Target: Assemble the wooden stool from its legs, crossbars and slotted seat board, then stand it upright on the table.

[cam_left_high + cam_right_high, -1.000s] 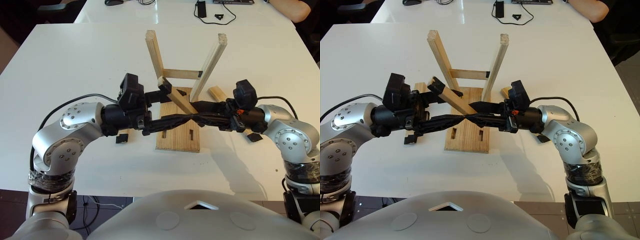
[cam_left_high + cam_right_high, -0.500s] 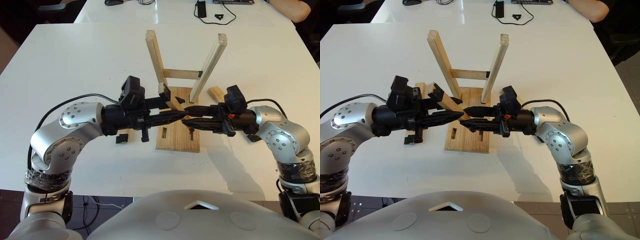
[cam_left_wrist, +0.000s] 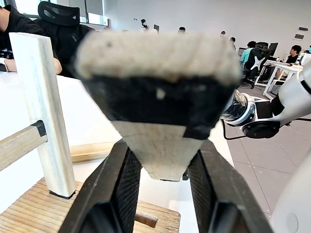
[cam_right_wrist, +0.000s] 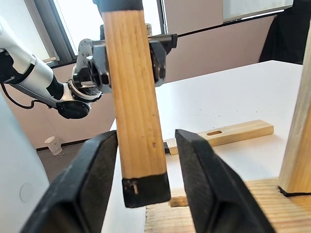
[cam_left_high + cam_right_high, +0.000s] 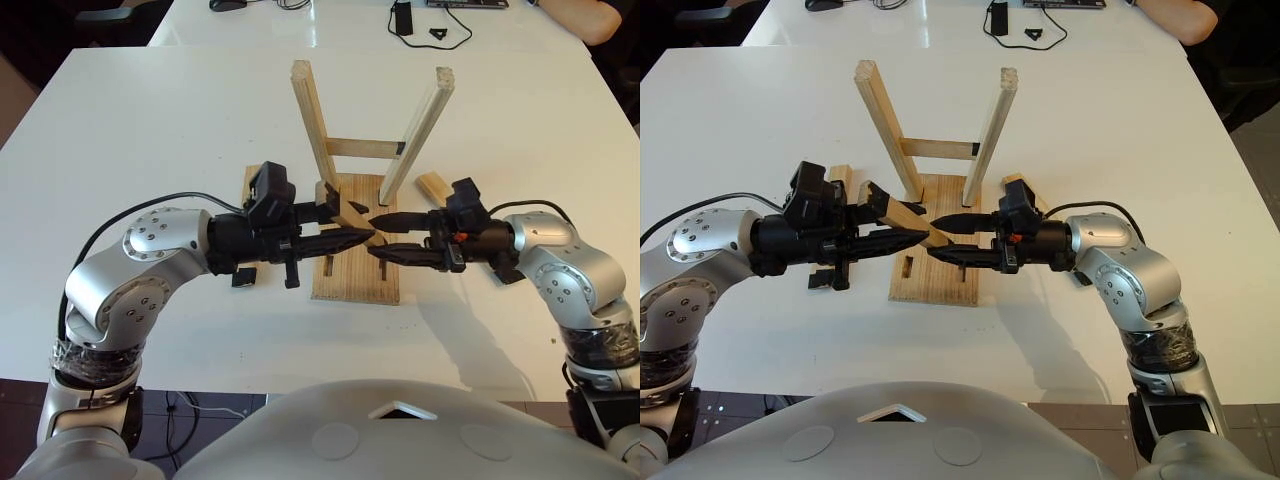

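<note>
The slotted seat board (image 5: pixel 355 275) lies flat on the white table. Two legs (image 5: pixel 310 110) (image 5: pixel 425 120) stand in it, joined by a crossbar (image 5: pixel 362 148). My left gripper (image 5: pixel 350 225) is shut on a loose crossbar (image 5: pixel 342 204), a short stick with black ends, held slanting above the board. In the left wrist view that crossbar (image 3: pixel 158 111) sits end-on between the fingers (image 3: pixel 114 194). My right gripper (image 5: pixel 376 235) is open, one finger on each side of the crossbar's lower end. In the right wrist view the crossbar (image 4: pixel 136 107) stands between the fingers (image 4: pixel 90 189) with a gap on both sides.
A loose wooden piece (image 5: pixel 433 186) lies right of the board, and a slotted bar (image 5: pixel 840 176) lies behind my left arm. Their black ends show beside each arm. A second table with cables (image 5: pixel 420 20) stands behind.
My right gripper, earlier crossed far past the left one, has drawn back to the right and now stands open at the crossbar's end. The left gripper keeps hold of the crossbar.
</note>
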Controlling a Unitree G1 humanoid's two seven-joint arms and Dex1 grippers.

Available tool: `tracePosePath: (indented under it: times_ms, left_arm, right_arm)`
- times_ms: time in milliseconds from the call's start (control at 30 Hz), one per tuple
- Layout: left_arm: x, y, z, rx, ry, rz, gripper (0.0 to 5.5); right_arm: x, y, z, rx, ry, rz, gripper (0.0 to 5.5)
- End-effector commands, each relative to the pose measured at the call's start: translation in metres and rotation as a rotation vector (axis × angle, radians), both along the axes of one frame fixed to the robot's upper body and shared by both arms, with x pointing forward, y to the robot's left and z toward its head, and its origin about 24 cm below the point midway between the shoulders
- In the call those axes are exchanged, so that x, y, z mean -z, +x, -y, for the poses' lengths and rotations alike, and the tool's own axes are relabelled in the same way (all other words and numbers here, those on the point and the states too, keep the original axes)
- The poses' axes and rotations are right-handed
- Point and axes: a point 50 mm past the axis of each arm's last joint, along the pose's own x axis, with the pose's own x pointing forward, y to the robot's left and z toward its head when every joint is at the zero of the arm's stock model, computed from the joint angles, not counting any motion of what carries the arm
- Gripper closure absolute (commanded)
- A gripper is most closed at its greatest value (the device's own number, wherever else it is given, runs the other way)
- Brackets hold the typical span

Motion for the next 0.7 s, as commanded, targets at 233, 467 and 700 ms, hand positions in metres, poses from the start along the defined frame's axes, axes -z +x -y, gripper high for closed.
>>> tracePosePath:
  times_ms: [233, 467, 700]
  left_arm:
    - [0.005, 0.011, -0.055, -0.158, 0.201, 0.047, 4.2]
    - [0.015, 0.051, -0.123, -0.424, 0.484, 0.191, 4.2]
    - [0.025, 0.085, -0.139, -0.375, 0.656, 0.404, 4.2]
  right_arm:
    - [0.002, 0.002, 0.011, 0.112, -0.044, 0.047, 3.13]
    - [0.008, 0.001, 0.018, 0.212, -0.05, 0.043, 3.13]
    - [0.015, 0.006, 0.017, 0.262, -0.067, 0.047, 3.13]
